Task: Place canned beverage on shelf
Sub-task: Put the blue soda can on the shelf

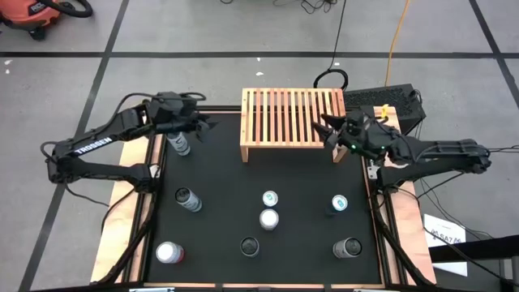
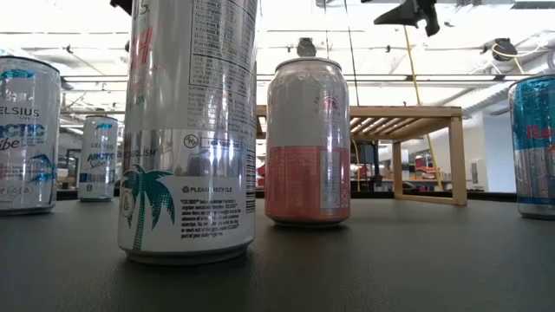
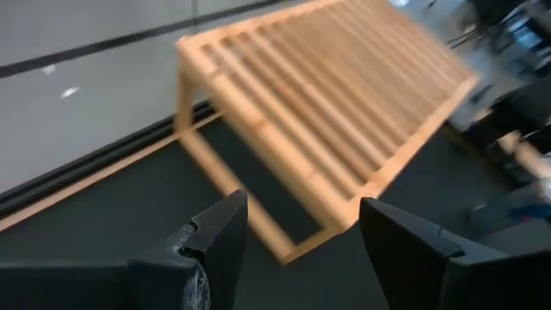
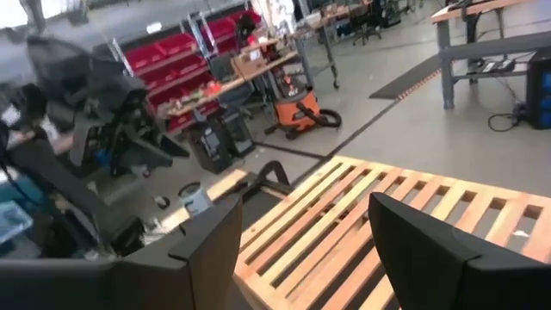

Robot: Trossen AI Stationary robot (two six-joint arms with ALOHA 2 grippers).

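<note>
So the shelf (image 1: 292, 118) sits at about 12 o'clock on the black mat (image 1: 219, 174), and going by the overhead shot its slats are bare, with no can on top yet. My read is the job is basically at the start, or between cans.

Left gripper (image 1: 201, 126) hangs out around 10 o'clock, just off the shelf's left end, right next to a silver can (image 1: 180, 144) standing on the mat. In its own wrist cam the fingers (image 3: 225, 237) are spread apart with nothing between them, just the shelf's corner ahead. Right gripper (image 1: 331, 134) is at roughly 2 o'clock, over the shelf's right end. Its fingers (image 4: 215, 232) are spread too, nothing pinched, with slats showing through the gap.

The rest of the cans are scattered over the lower half of the mat, from about 4 round to 8 o'clock, including a white-topped can (image 1: 269, 218) near the centre and a teal-topped can (image 1: 340, 203) at about 4. All are untouched as far as I can tell. So what's left is pick, carry and set down.

View differences: only the overhead shows both arms and the full can layout. The table-level cam shows what the top view can't: labels, a tall palm-tree can (image 2: 189, 130) up close, a pink-and-white can (image 2: 309, 143), and open space under the shelf. It barely catches the arms, though. The right wrist cam also picks up the workshop beyond the table.
</note>
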